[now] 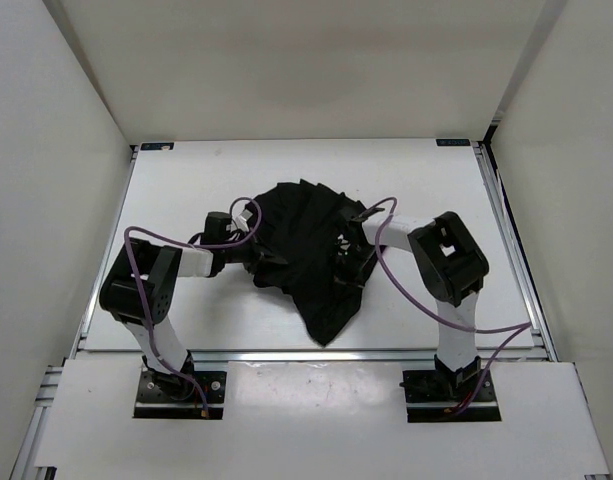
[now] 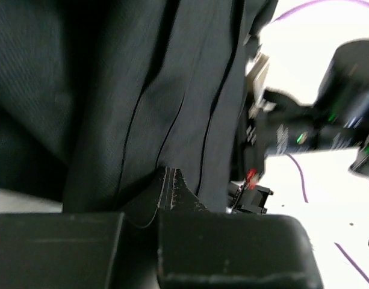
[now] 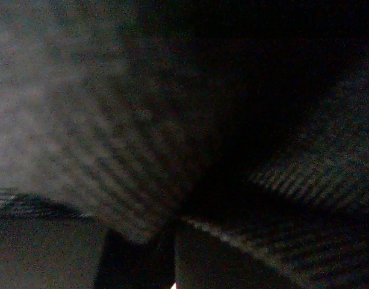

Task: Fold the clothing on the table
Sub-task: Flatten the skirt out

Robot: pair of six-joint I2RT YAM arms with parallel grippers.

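The clothing (image 1: 304,255), a black pleated skirt-like garment, is found bunched in an irregular heap on the table (image 1: 186,180), between the two arms, with one pointed corner trailing toward the near edge. No clean fold line is seen; the folding is judged to be at an early stage, with most of the work outstanding. The left gripper (image 2: 157,232) is clenched on a pinch of the fabric, a small ridge of cloth being seen pressed up between its fingers. The right gripper (image 3: 172,241) is buried against the garment's opposite edge and is closed; its wrist view is filled with dark weave, so a grasp on the cloth is judged likely but not plainly shown. No brand, label or legible writing is observed on the garment, the arms or the table.
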